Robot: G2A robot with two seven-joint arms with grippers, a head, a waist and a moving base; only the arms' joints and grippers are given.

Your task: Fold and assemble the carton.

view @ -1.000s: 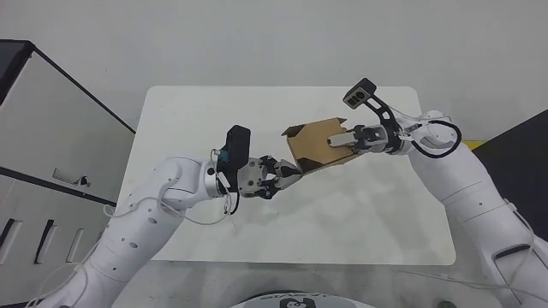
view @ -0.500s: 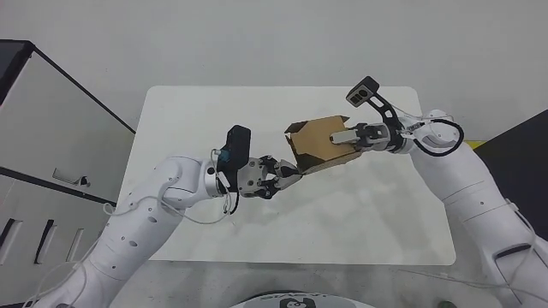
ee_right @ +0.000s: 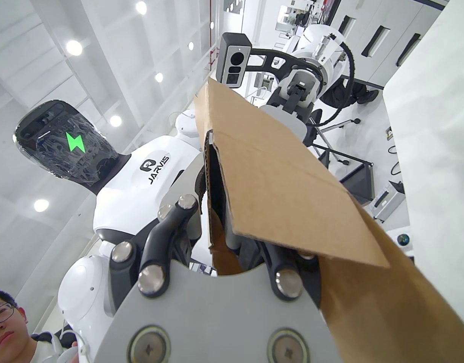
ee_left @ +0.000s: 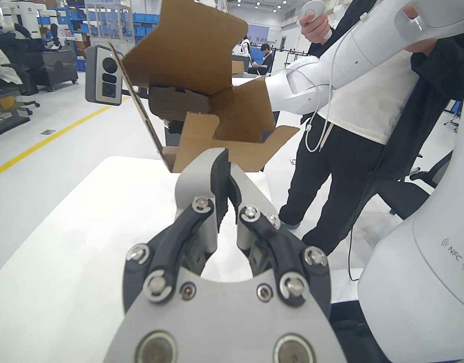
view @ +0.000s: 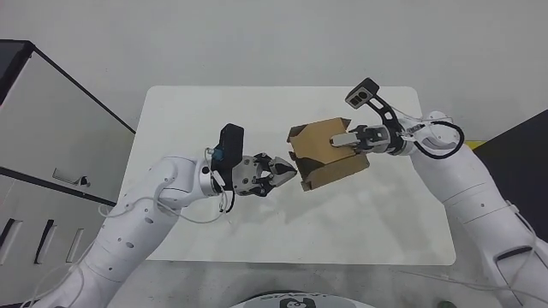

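Right gripper [view: 341, 139] clamps a carton [view: 321, 145] wall between its jaws, presenting open flaps for folding. Left gripper [ee_left: 224, 168]: jaws nearly together, empty, carton just ahead of them.

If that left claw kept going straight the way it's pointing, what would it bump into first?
Most likely the carton. Its lower flap hangs right ahead of the left gripper, while the right gripper holds the carton above the table. How big the gap is cannot be told.
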